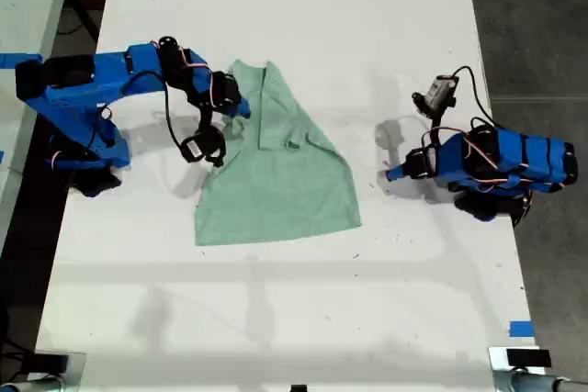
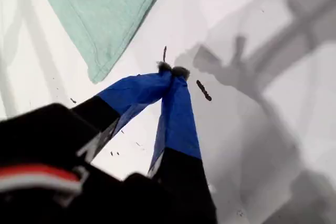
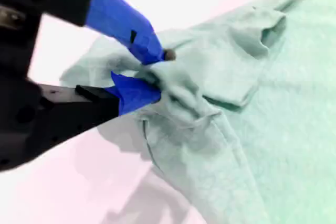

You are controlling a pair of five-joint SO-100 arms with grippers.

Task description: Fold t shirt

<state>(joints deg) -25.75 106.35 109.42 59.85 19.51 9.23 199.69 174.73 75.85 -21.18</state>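
We see the t shirt (image 1: 280, 172) lying on the white surface (image 1: 303, 16), between our two arms and nearer the one on the exterior view's left. Part of the cloth is already folded over itself near the top, so a narrow strip runs along the upper edge, and the wide lower hem spreads flat toward the bottom of the exterior view.

My second gripper (image 3: 152, 74) belongs to the arm on the exterior view's left (image 1: 231, 103). Its blue fingers (image 3: 134, 35) are clenched on a bunched ridge of the t shirt (image 3: 220, 108); the cloth puckers into folds right between the tips, and a sleeve opening shows just beyond the pinch.

My first gripper (image 2: 172, 70) rides on the arm at the exterior view's right (image 1: 397, 173). Its two blue fingers (image 2: 178, 114) meet at the tips with nothing between them, so it is closed and empty. It hangs just above the bare surface (image 2: 252, 19), apart from the cloth: a corner of the t shirt (image 2: 105, 9) shows near the tips but does not touch them. A few small dark specks lie on the surface around it.
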